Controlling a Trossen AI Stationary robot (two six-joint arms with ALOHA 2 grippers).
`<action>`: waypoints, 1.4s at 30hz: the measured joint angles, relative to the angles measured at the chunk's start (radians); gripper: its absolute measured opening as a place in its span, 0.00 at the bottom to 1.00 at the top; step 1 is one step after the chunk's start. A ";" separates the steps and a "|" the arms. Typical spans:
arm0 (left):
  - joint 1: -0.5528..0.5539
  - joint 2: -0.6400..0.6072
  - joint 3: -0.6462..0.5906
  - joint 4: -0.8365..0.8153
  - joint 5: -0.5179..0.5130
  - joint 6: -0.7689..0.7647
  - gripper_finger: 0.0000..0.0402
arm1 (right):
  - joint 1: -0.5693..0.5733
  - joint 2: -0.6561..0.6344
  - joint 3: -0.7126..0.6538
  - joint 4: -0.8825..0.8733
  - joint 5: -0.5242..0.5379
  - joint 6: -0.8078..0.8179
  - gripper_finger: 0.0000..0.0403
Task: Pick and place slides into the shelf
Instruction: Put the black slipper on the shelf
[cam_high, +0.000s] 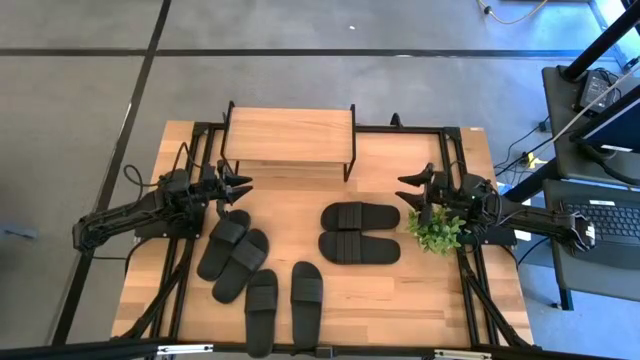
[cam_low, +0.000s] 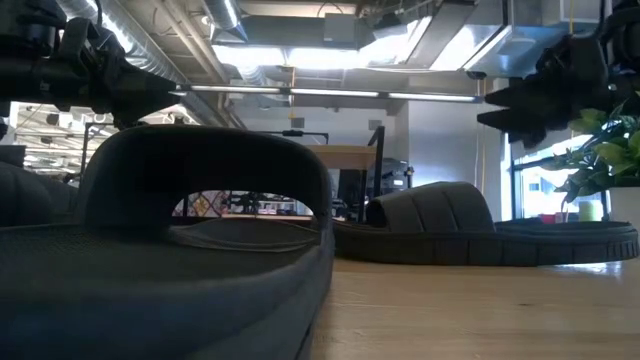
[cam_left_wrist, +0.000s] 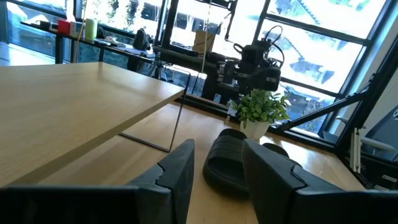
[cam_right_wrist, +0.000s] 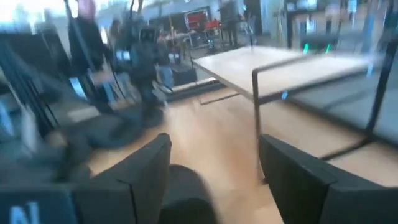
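Several black slides lie sole-down on the wooden table: two at the left (cam_high: 232, 253), two near the front edge (cam_high: 284, 303), and two side by side in the middle right (cam_high: 359, 231). The shelf (cam_high: 288, 135), a light plank top on thin black legs, stands at the table's far edge. My left gripper (cam_high: 243, 187) hovers level above the table beside the shelf's left end, open, with nothing between its fingers (cam_left_wrist: 217, 152). My right gripper (cam_high: 405, 188) hovers level to the right of the shelf, open and empty (cam_right_wrist: 214, 146).
A small potted green plant (cam_high: 437, 231) stands under the right arm, just right of the middle pair of slides. Black frame rails (cam_high: 470, 290) run along the table's sides. Bare wood (cam_high: 290, 200) lies between the shelf and the slides.
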 joint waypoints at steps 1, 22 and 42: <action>0.000 0.000 0.000 0.000 0.000 0.000 0.32 | 0.000 0.000 0.000 0.012 0.000 0.092 0.60; 0.000 0.000 0.000 0.000 -0.081 0.035 0.32 | 0.000 0.075 0.237 -0.010 0.063 -0.187 0.60; 0.000 0.000 0.000 0.000 -0.082 -0.005 0.32 | 0.062 0.815 0.883 -0.588 -0.073 -0.933 0.60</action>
